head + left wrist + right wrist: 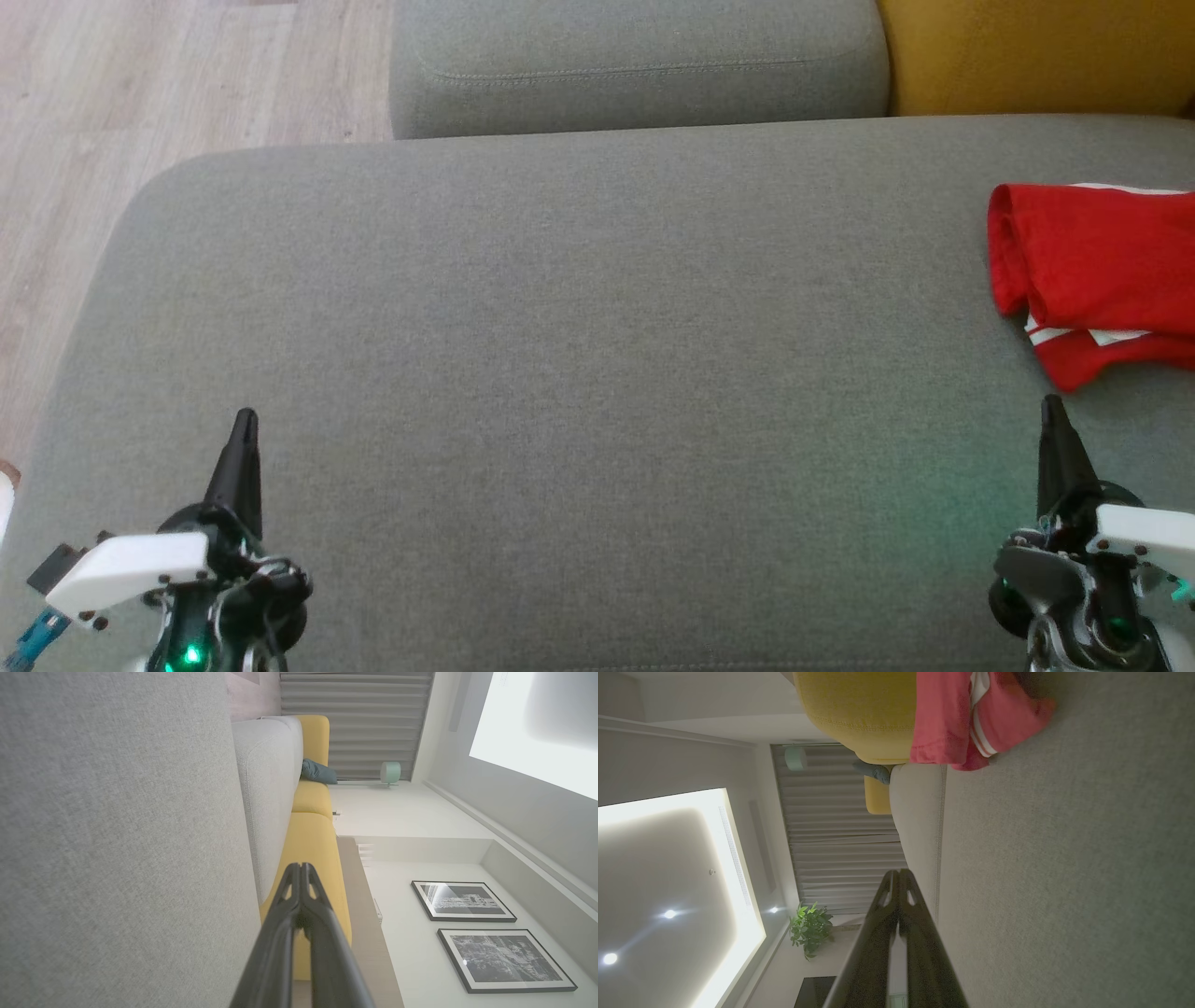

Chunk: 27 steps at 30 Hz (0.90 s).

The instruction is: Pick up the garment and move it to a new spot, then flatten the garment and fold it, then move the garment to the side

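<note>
**Both pairs of fingers clenched and empty, red garment lying off to my right**

My left fingers are pressed tight together with nothing between them. They hover low over the near left part of the grey seat cushion, pointing away from me. My right fingers are clenched the same way and hold nothing, over the near right part of the same cushion. In each wrist view the two dark tips meet in a single point.

The red garment lies on the right side of the seat cushion, running out past the right edge of the head view. It is bunched in loose folds, with white stripes showing along its far edge and across its near part. Its nearest corner points toward my right fingers and lies just ahead of them. The right wrist view shows bare grey fabric between the two, so I am not touching it.

Beyond the seat stands a grey back cushion, with a yellow cushion beside it, behind the garment. Pale wooden floor shows past the cushion's rounded left corner.

My left wrist view looks along the sofa to a teal pillow and two framed pictures on a white wall. My right wrist view takes in grey curtains and a green plant.
</note>
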Available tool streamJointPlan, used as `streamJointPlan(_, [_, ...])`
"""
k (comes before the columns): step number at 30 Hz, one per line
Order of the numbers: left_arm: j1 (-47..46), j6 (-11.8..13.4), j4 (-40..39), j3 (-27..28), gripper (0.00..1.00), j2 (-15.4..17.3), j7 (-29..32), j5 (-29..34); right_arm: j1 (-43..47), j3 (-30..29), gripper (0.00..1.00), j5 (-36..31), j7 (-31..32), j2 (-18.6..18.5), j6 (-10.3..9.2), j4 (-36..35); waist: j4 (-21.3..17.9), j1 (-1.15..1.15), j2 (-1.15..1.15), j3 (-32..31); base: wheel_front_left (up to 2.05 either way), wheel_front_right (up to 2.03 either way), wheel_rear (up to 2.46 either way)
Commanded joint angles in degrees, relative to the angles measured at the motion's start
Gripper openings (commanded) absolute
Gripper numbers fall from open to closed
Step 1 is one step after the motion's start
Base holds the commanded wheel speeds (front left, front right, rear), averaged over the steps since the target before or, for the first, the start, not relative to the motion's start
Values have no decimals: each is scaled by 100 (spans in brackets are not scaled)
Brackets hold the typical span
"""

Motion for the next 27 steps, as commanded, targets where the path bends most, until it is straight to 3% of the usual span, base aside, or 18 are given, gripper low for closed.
streamJointPlan(1, [-315, -42, -207, 191, 0, 37, 25, 7, -297, 118, 0, 32, 31, -43, 39, -215, 0, 0, 0, 0, 0, 0, 0])
streamJointPlan(27, [-316, -42, -207, 204, 0, 28, 36, 19, -297, 111, 0, 27, 36, -39, 39, -215, 0, 0, 0, 0, 0, 0, 0])
